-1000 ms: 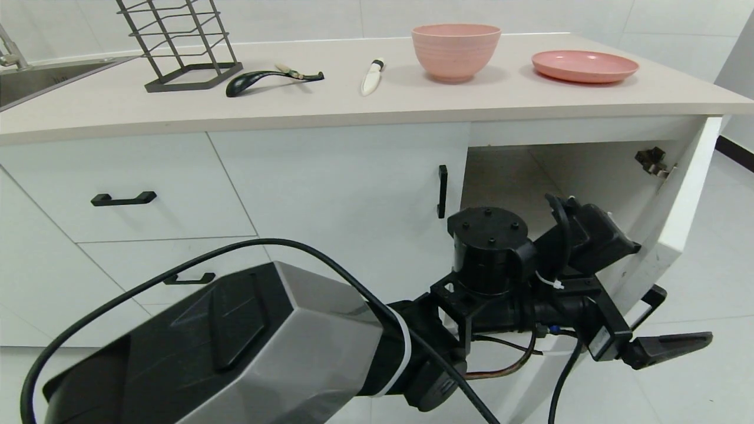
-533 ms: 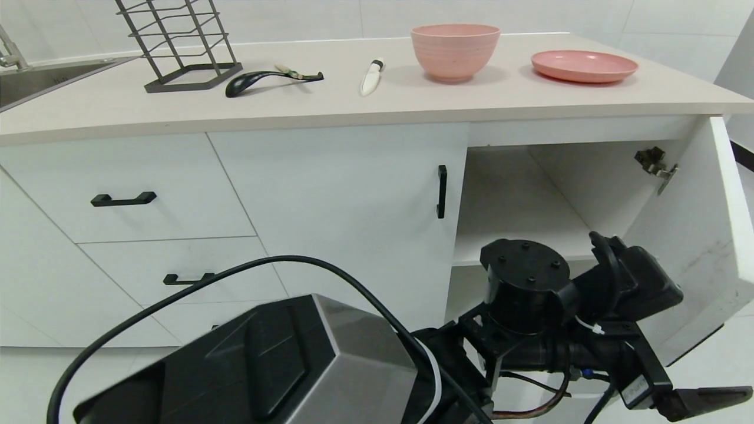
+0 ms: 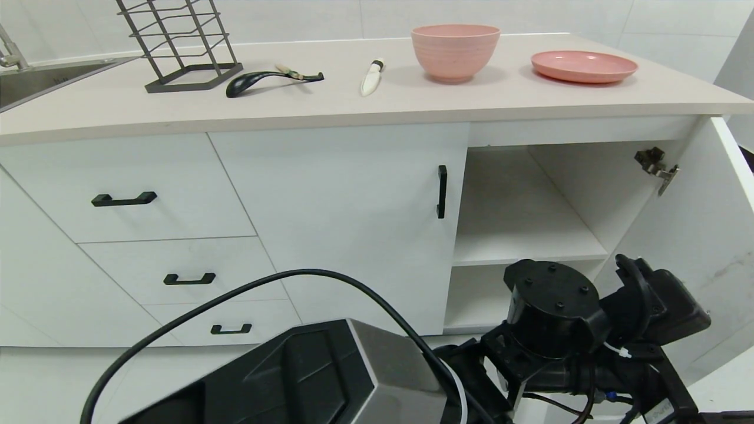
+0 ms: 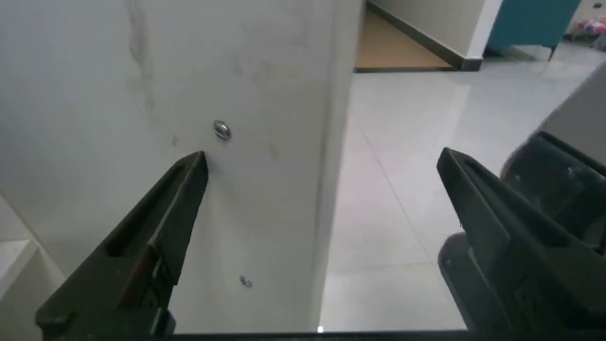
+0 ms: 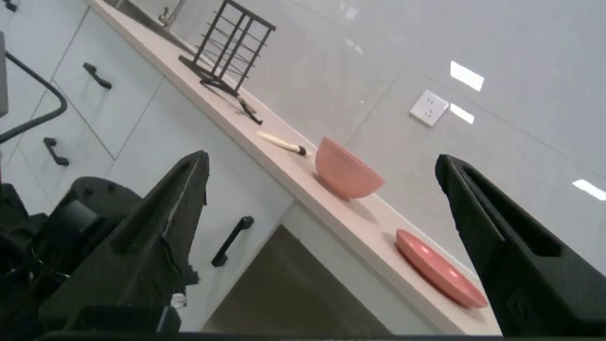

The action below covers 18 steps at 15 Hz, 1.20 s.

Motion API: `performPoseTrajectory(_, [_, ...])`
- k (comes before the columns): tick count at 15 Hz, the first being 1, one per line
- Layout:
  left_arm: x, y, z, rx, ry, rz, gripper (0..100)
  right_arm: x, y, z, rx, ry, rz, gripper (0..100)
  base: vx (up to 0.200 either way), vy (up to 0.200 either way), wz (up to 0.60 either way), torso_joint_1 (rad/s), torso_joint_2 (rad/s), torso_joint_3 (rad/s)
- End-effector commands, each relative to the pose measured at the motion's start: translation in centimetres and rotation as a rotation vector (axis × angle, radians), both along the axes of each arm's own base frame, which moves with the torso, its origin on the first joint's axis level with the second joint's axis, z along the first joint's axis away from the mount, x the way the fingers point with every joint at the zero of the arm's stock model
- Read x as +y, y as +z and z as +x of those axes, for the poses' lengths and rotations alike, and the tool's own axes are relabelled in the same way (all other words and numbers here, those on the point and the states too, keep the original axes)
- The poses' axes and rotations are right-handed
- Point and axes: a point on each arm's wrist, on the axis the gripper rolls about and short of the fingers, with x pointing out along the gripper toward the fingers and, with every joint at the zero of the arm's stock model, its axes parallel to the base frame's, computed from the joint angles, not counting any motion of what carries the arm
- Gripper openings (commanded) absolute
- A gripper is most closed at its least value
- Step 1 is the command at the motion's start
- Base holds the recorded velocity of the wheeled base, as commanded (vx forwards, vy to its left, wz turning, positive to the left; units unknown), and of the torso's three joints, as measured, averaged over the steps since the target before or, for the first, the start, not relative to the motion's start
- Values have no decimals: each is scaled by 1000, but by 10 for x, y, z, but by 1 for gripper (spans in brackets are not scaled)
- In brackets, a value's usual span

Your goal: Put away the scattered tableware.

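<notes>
A long beige countertop (image 3: 353, 109) runs over white cabinet fronts with black handles: drawers (image 3: 177, 259) on the left and a shut door (image 3: 353, 224) in the middle. The cupboard (image 3: 518, 218) at the right stands open (one white shelf inside), its door (image 3: 701, 235) swung wide. A steel sink (image 3: 35, 76) sits in the counter's left end. Pale wall tiles (image 3: 306, 17) rise behind, and the floor (image 4: 398, 218) is glossy light tile.

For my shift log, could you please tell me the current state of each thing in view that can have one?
Right door: swung open.
Left door: shut.
Drawers: shut.
Bowl: upright on the counter.
Plate: flat on the counter.
Spoon: lying on the counter.
Knife: lying on the counter.
Rack: standing, empty.
Left end effector: open.
Right end effector: open.
</notes>
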Motion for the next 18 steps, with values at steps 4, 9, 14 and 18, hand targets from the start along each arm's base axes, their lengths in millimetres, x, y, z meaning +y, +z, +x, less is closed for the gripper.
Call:
performPoseTrajectory(4, [-39, -11, -13, -14, -45, -126, 100, -1, 4, -8, -39, -1, 2, 100, 0, 0, 0, 0, 0, 0])
performPoseTrajectory(9, [-67, -14, -47, 10, -132, -179, 100, -3, 22, -20, -140, -35, 1, 100, 0, 0, 0, 0, 0, 0])
performPoseTrajectory(14, [-59, -20, -37, 62, -67, -178, 100, -3, 22, -24, -149, -37, -1, 100, 0, 0, 0, 0, 0, 0])
performPoseTrajectory(18, [35, -21, -18, 103, 58, -76, 100, -2, 0, -17, -55, -31, -6, 100, 0, 0, 0, 0, 0, 0])
